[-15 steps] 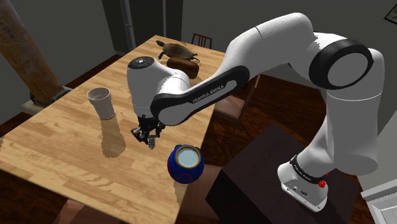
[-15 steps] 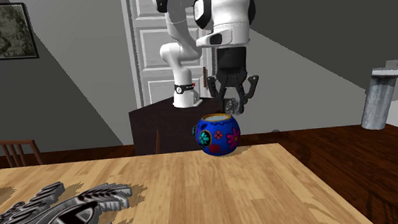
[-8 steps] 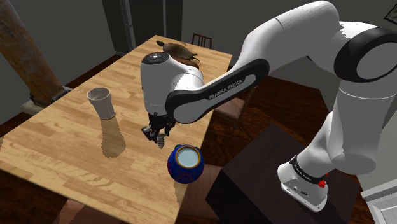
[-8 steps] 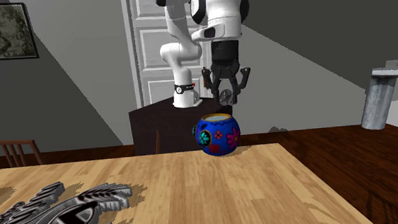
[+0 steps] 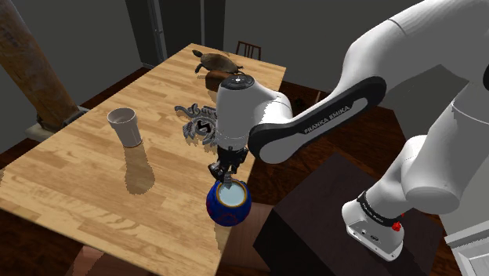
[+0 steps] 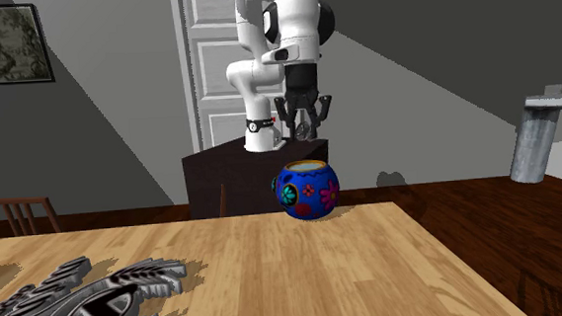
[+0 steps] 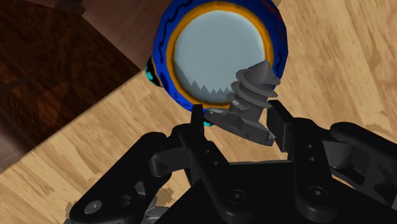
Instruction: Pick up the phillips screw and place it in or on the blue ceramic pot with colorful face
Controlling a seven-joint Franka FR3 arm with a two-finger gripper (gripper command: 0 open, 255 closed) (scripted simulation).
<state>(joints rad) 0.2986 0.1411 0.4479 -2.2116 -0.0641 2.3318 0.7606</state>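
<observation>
Claw: I am reading the claw (image 7: 235,118) as pinching the grey screw (image 7: 251,102) at its head, the threaded tip pointing away from the claw.
Screw position: it is hanging in the air over the pot (image 5: 228,202), at the rim of the opening.
Pot position: it is standing upright at the table (image 5: 70,172) edge nearest the stand.
Done: pick-up and carry, by my judgement.
Remaining: I am treating centring, lowering and release into the pot as outstanding.

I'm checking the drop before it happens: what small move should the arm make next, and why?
Probably lower straight down a little before releasing. The gripper clasps the grey screw and hangs above the blue pot with a clear gap; in the wrist view the screw's tip lies over the pot's mouth, near its rim.
</observation>
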